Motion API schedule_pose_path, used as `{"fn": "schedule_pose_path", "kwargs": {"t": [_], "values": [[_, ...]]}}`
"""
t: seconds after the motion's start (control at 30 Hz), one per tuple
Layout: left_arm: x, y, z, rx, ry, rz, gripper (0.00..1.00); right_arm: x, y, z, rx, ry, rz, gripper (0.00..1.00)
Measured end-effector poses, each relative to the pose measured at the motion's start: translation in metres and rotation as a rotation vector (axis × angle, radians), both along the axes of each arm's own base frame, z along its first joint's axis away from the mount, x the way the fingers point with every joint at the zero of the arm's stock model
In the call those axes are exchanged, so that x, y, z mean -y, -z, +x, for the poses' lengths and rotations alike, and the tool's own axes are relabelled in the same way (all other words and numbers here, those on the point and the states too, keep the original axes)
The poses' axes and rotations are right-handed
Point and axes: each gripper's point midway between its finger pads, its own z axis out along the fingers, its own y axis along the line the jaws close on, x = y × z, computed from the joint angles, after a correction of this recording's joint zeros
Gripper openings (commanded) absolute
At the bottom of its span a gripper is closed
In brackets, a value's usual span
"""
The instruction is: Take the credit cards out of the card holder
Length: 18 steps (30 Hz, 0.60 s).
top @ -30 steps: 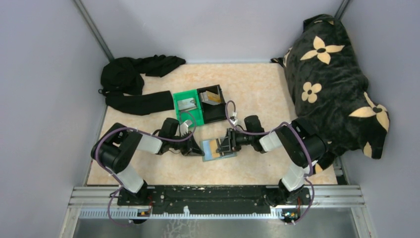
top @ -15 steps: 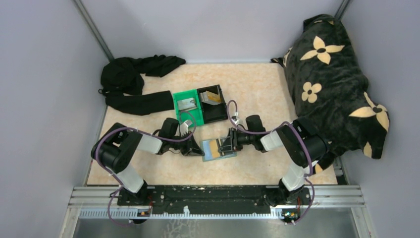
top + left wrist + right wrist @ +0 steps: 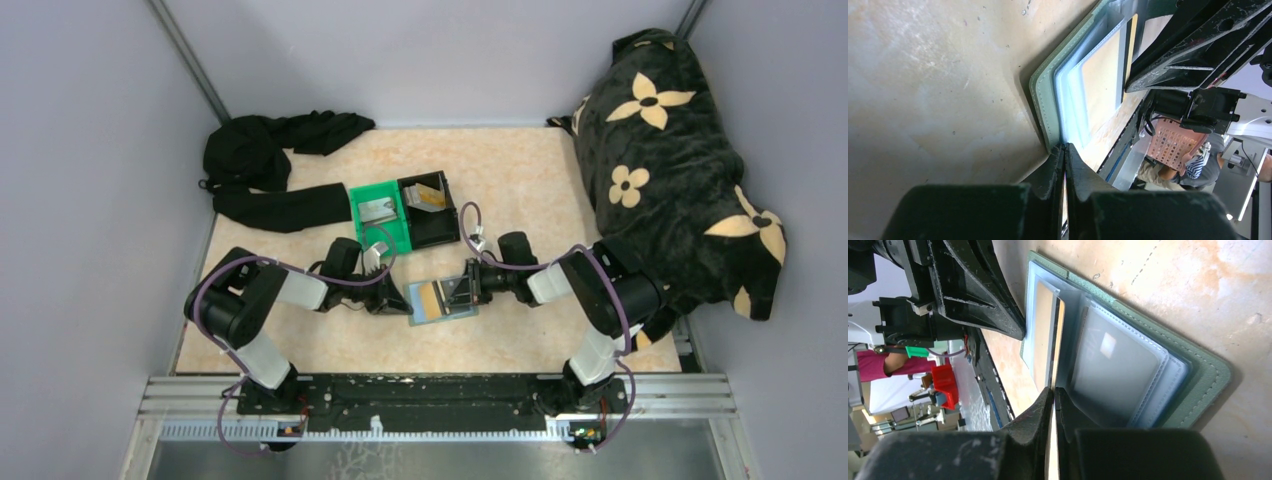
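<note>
**Right jaws closed on the card; wallet braced from the left**

Since a second ago, my right gripper [image 3: 1053,390] has gone from half spread to pressed together, and my right arm has eased slightly toward its own side. My left arm has not shifted.

1. Position of the work. The wallet [image 3: 1198,365] lies open and flat on the table [image 3: 520,180], between my two grippers. The tan card [image 3: 1044,325] sits in the clear sleeve of the panel on the left-arm side. The sleeves of the other panel look empty.

2. Governing relation. In the right wrist view, the card's dark edge runs straight away from my right fingertips parallel to the wallet's fold. Its near end enters the slit between them, so the right gripper is pinching the card by that end. The card's long axis lies across my reach. I judge that the extraction must be a straight pull back along that reach.

3. Left side. My left gripper [image 3: 1064,146] is pressed together, tips against the wallet's edge. I cannot tell whether a lip of the wallet sits between them.

4. Pose. Both forearms lie low over the table, facing each other across the wallet.
</note>
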Motion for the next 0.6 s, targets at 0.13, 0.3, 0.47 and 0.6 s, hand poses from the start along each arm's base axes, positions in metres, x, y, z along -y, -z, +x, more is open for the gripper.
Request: {"fn": "schedule_pose_path", "kwargs": {"t": [0.13,0.3,0.47,0.6], "values": [[0.0,0.0,0.0,0.0,0.0,0.0,0.08,0.001,0.001,-0.001,-0.004,0.0,-0.006,0.0],[0.0,0.0,0.0,0.0,0.002,-0.002,0.08,0.001,0.002,-0.001,-0.006,0.0,-0.007,0.0],[0.0,0.0,0.0,-0.004,0.002,-0.004,0.08,0.009,0.001,0.002,-0.015,0.037,-0.009,0.0],[0.0,0.0,0.0,-0.002,0.002,-0.005,0.08,0.025,-0.011,0.019,0.012,0.111,-0.005,0.0]]}}
